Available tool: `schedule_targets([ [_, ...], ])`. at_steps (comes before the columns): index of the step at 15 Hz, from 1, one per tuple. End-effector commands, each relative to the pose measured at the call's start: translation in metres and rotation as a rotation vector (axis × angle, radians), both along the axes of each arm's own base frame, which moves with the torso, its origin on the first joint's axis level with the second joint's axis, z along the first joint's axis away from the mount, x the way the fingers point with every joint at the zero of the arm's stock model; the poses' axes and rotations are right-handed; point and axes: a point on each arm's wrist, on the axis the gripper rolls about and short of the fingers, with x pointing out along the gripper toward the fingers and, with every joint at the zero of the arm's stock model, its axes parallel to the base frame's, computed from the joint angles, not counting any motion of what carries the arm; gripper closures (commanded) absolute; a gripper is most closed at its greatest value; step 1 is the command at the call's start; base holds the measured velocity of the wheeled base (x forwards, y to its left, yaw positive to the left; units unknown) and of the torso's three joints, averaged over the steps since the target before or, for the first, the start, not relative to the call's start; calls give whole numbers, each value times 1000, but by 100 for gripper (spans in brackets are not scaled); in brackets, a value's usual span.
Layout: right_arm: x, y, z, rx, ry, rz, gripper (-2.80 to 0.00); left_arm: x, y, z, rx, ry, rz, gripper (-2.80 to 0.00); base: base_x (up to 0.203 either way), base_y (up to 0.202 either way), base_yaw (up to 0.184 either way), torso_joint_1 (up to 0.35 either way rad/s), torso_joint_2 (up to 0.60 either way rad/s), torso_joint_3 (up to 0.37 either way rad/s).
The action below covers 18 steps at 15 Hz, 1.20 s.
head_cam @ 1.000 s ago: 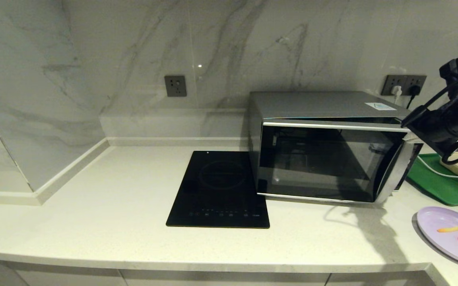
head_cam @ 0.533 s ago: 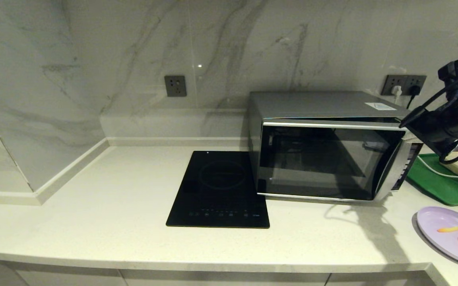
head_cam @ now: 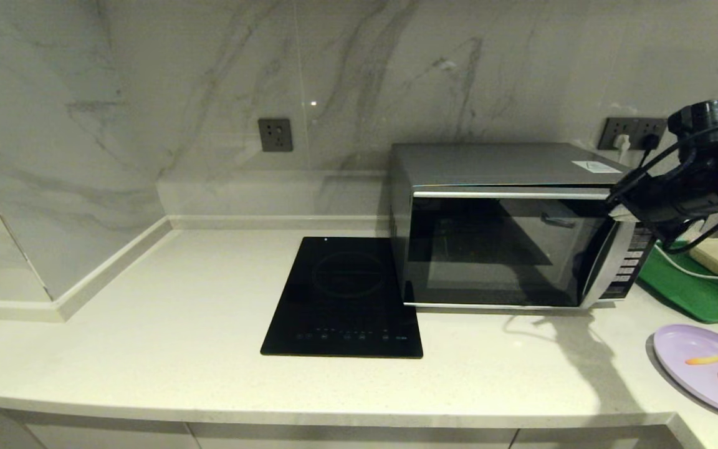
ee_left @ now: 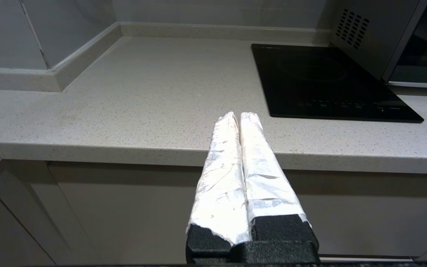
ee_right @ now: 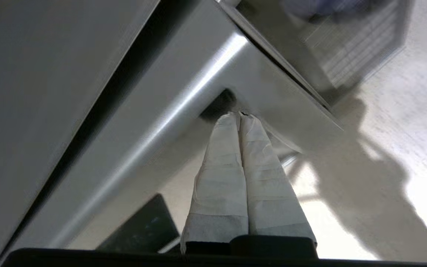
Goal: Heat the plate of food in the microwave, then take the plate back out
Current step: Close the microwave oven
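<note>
Right gripper (ee_right: 240,115) sat at the right of the frame, fingers pressed together with nothing between them, tips against the upper right corner of the microwave (head_cam: 502,237) door. Door looked still slightly ajar. Plate of food (head_cam: 705,368) lay at lower right on the counter (head_cam: 147,349) (fries bunched toward its right side). Left gripper (ee_left: 238,116) hung before the counter edge, fingers together.

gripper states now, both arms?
Left gripper: shut, empty, parked off the counter's front edge.
Right gripper: shut, holding nothing, fingertips against the microwave door's upper right corner.
</note>
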Motion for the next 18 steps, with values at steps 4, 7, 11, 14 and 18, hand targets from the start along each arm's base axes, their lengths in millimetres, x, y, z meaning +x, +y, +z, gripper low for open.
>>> schedule_targets([
  [4, 3, 0, 0, 2, -23, 2, 0, 0, 0, 0, 0, -1, 0, 0, 0, 0, 0, 0, 0, 0],
  [7, 4, 0, 1, -1, -31, 3, 0, 0, 0, 0, 0, -2, 1, 0, 0, 0, 0, 0, 0, 0],
  [11, 3, 0, 2, -3, -34, 4, 0, 0, 0, 0, 0, -2, 1, 0, 0, 0, 0, 0, 0, 0],
  [14, 4, 0, 2, -4, -37, 5, 0, 0, 0, 0, 0, -1, 0, 0, 0, 0, 0, 0, 0, 0],
  [18, 13, -2, -5, -11, -66, 7, 0, 0, 0, 0, 0, -1, 0, 0, 0, 0, 0, 0, 0, 0],
])
